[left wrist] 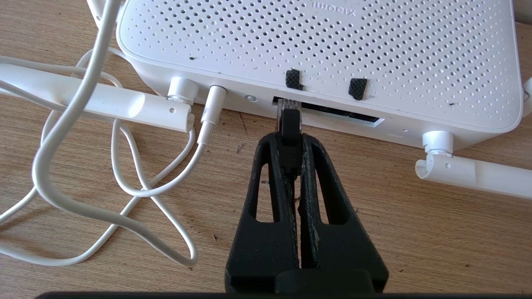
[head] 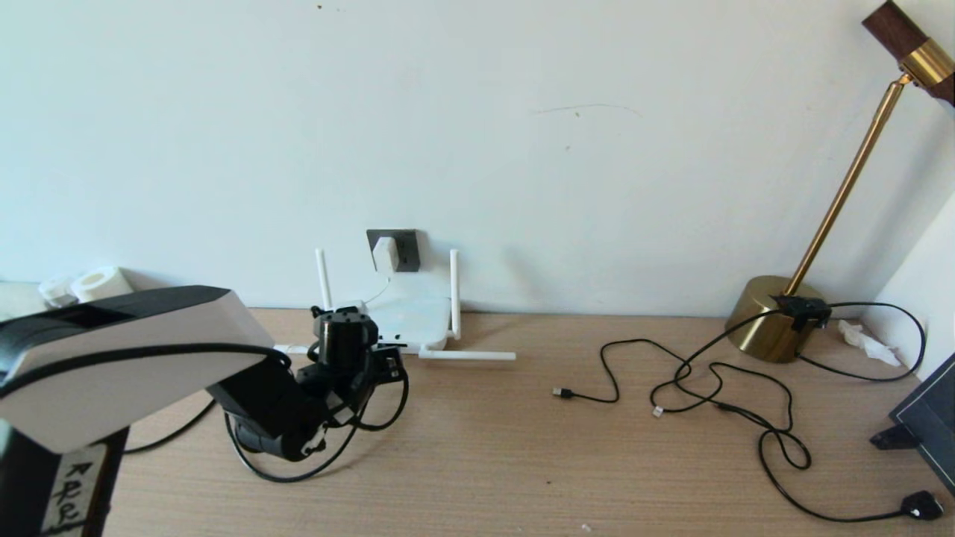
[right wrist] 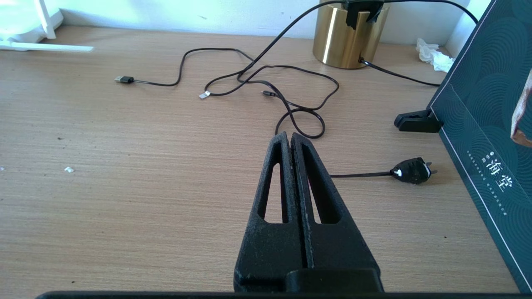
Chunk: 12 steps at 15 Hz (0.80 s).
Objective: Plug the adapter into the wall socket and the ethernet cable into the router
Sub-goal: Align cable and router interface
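Observation:
The white router (left wrist: 324, 45) lies flat on the table against the wall (head: 414, 315), with two antennas upright and the others folded down. My left gripper (left wrist: 289, 139) is shut on the black plug of the ethernet cable (left wrist: 289, 124). The plug's clear tip sits at the left end of the dark port slot (left wrist: 345, 115) on the router's front edge. How deep it sits I cannot tell. The white adapter (head: 385, 254) is seated in the dark grey wall socket (head: 407, 250), and its thin cord runs down to the router. My right gripper (right wrist: 290, 136) hovers shut and empty over bare table.
White cord loops (left wrist: 83, 174) lie beside the router, with a white jack (left wrist: 212, 112) in its edge. A brass lamp (head: 772, 317), thin black cables (head: 716, 373), a black mains plug (head: 921, 506) and a dark box (head: 929, 418) occupy the right side.

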Tool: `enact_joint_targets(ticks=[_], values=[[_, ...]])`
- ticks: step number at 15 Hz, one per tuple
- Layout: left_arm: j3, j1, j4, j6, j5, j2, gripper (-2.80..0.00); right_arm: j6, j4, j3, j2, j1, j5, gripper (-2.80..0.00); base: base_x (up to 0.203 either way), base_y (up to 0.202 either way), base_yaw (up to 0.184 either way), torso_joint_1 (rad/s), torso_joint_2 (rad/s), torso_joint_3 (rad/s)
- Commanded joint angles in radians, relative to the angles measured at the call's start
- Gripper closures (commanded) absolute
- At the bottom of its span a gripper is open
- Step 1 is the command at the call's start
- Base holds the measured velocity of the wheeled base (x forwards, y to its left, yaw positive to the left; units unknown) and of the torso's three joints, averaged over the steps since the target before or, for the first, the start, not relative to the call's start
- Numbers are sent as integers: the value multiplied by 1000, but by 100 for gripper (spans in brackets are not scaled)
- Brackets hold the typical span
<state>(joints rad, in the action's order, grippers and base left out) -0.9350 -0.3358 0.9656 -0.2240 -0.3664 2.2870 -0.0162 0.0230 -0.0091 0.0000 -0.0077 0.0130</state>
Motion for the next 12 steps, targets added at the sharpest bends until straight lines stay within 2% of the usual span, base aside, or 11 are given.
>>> enact_joint_targets(ticks=[1,12], values=[[-12,6,13,-1,0,5,0,-1,0,0,2,0,1,0,0,0,0,0,0,0],[-16,28,10,0,2,6,0,-1,0,0,2,0,1,0,0,0,0,0,0,0]])
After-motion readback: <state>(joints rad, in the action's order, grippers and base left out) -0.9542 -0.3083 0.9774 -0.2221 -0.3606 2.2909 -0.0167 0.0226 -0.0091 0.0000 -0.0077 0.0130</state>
